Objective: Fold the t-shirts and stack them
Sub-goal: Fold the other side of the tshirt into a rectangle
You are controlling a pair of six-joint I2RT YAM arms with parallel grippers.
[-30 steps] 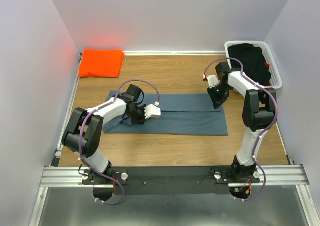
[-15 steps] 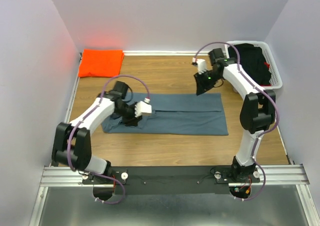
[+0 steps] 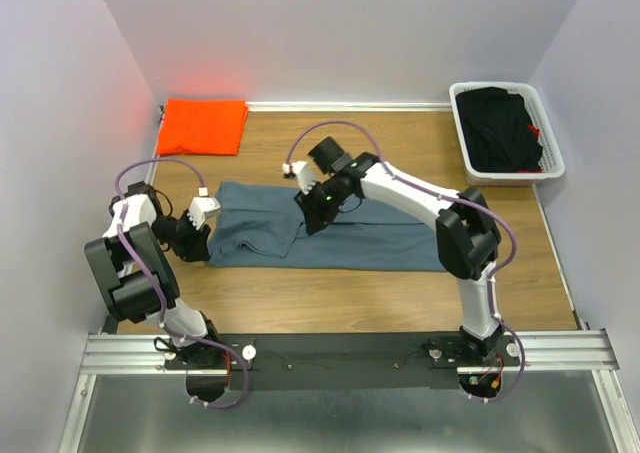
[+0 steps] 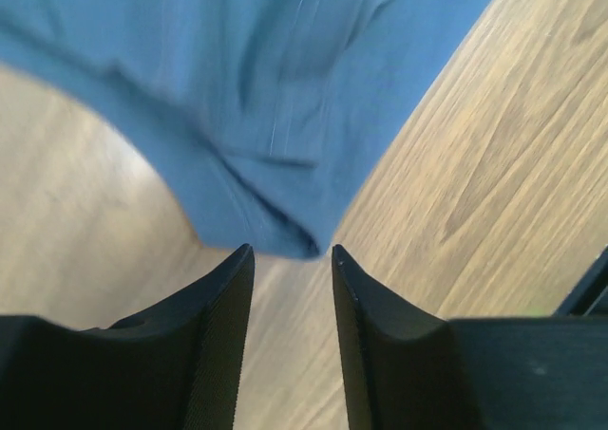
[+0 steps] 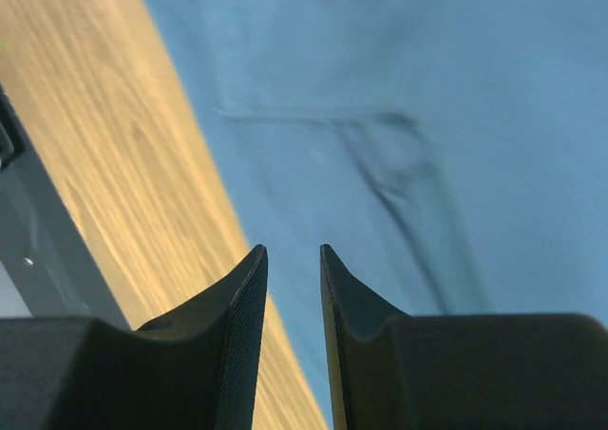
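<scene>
Left gripper (image 4: 293, 254), spread and empty, is hovering at blue shirt's (image 3: 370, 238) 9 o'clock end; right gripper (image 5: 293, 250) likewise just left of shirt's centre

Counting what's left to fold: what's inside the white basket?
Dark, almost black crumpled cloth fills the basket, with a small red bit near its right side. How many pieces, and anything beneath them, is hidden.

txt: none legible | labels/brands/nos: none | signs: none (wrist views blurry)
</scene>
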